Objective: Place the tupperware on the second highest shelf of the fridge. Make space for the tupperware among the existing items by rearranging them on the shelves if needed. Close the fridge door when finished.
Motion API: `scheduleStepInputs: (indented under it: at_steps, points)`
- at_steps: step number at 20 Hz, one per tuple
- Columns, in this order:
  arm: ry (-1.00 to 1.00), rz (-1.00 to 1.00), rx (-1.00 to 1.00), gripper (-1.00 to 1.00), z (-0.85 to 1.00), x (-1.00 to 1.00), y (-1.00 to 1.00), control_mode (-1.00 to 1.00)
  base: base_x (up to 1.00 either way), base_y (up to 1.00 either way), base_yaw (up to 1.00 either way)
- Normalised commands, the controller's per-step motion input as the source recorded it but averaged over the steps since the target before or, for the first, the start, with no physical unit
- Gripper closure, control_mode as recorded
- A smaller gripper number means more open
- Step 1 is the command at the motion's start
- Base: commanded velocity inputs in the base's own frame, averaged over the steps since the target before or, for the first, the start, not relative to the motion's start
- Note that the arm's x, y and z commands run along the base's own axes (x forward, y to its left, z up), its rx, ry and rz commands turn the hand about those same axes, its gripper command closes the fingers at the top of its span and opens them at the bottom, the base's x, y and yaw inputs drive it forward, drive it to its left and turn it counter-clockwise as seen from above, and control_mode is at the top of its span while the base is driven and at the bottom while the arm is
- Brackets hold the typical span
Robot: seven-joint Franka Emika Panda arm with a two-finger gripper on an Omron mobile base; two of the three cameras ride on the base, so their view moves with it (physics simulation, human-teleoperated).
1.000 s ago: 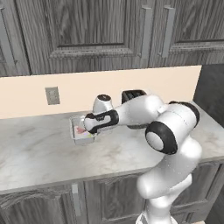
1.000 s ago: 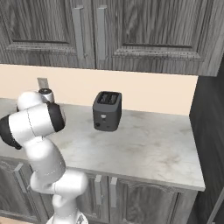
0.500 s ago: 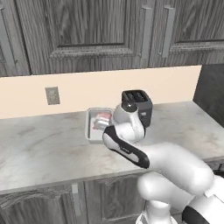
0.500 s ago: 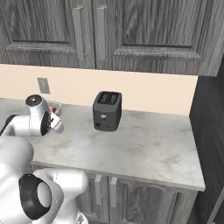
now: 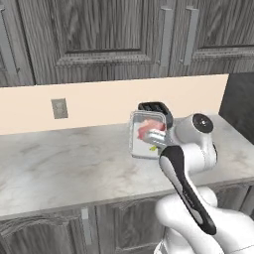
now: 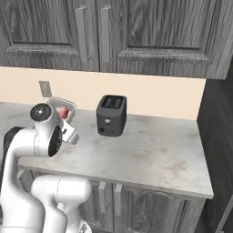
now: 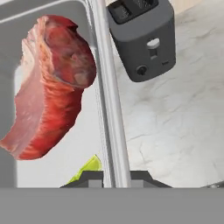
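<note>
hand view: fingers [image 7: 117,174] pinched shut on the tupperware [image 7: 52,94] by its thin clear side wall, red marbled meat and a yellow-green scrap inside. left base view: tupperware [image 5: 147,135] held tilted above the veined marble counter [image 5: 64,166], with open counter room leftward. boxy black toaster [image 6: 111,115] near the wall; no legible writing.

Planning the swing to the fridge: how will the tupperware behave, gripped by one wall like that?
The tupperware looks like a rigid tub, though its thin wall may flex. The gripper pinches one wall only, so it could pivot or slip on smooth plastic. It hangs tilted above the counter, and the loose meat inside may slide.
</note>
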Motion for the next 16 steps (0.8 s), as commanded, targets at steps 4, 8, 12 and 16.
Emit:
scheduleStepInputs:
  at_steps: [4, 8, 12, 16]
  points:
    - [0.07, -0.05, 0.0, 1.0, 1.0, -0.53, -1.0, -1.0, 0.0, 0.0, 0.0]
    - [0.09, -0.03, 0.0, 1.0, 0.45, -0.84, -0.89, -1.0, 0.0, 0.0, 0.0]
    - [0.09, 0.0, -0.02, 1.0, 0.1, -0.58, -0.06, -1.0, 0.0, 0.0, 0.0]
    - [0.14, -0.01, -0.04, 1.0, 0.24, 0.0, 0.0, -1.0, 0.0, 0.0, 0.0]
